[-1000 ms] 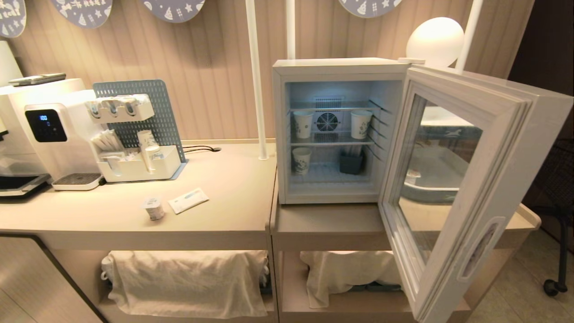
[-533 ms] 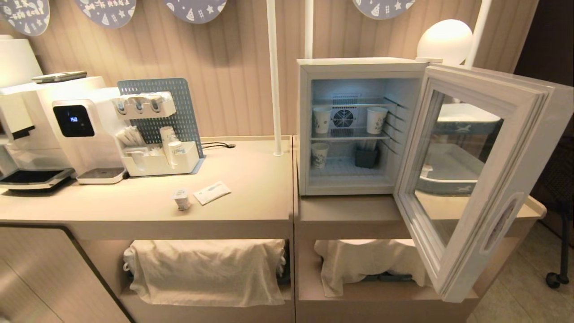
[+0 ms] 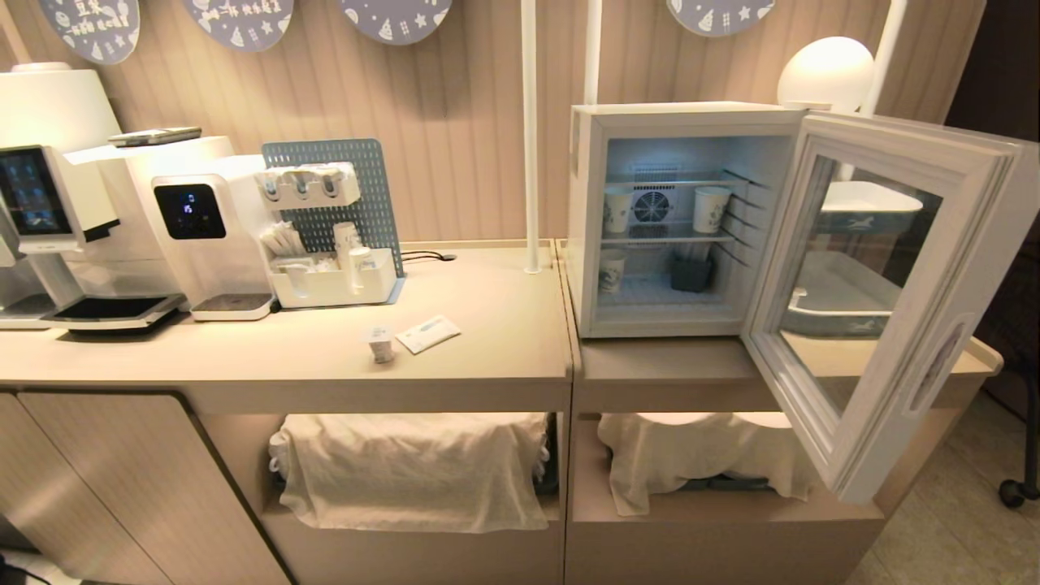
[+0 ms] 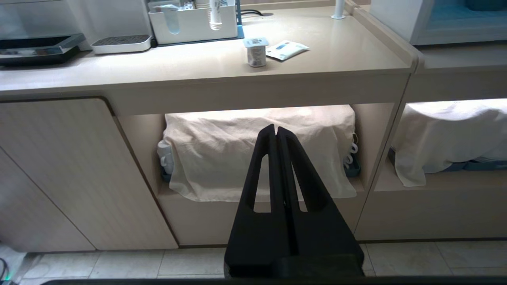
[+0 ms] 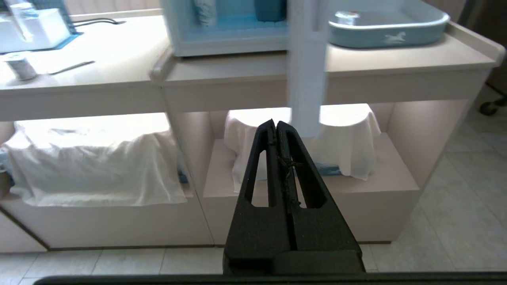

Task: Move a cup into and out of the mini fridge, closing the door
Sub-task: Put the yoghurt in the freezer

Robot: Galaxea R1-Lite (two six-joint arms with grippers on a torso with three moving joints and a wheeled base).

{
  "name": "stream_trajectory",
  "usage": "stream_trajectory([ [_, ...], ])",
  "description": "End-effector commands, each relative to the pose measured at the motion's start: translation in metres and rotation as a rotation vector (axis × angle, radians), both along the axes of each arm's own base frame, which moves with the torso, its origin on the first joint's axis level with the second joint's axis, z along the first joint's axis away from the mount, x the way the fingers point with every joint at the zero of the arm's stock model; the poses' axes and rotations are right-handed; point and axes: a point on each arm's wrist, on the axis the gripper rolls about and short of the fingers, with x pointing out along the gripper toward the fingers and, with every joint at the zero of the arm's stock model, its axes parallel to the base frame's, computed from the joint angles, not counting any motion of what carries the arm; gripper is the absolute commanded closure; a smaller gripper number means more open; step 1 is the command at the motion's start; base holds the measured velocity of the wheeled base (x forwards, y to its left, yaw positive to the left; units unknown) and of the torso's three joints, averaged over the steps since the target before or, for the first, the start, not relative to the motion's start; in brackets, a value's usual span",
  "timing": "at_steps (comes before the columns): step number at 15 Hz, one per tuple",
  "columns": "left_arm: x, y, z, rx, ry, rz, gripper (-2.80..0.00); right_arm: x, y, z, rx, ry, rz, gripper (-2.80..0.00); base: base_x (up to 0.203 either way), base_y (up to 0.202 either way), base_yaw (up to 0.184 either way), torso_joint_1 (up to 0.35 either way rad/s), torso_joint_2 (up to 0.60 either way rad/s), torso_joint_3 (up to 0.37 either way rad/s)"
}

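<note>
Looking at our counter, we've got the cup near its front edge beside a packet, the mini fridge with its door wide open, and our left gripper and right gripper both pressed together down low, empty.

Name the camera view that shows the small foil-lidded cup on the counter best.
The left wrist view: the cup stands upright beside a flat packet, lid and print visible. The head view shows it whole but tiny; the right wrist view catches it only at the picture's edge.
</note>
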Motion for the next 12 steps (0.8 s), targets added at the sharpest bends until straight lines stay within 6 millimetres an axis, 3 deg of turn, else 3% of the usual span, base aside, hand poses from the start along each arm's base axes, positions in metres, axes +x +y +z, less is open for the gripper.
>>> stream_trajectory([
  [1, -0.0001, 0.0000, -0.0001, 0.000, 0.004, 0.000, 0.00, 0.0000, 0.0000, 0.0003, 0.000, 0.000, 0.000, 0.00, 0.000, 0.175, -0.006, 0.002, 0.00, 0.010],
  [12, -0.0003, -0.0001, 0.0004, 0.002, 0.004, -0.003, 0.00, 0.0000, 0.0000, 0.0003, 0.000, 0.000, 0.000, 0.00, 0.000, 0.189, 0.001, 0.004, 0.00, 0.002],
])
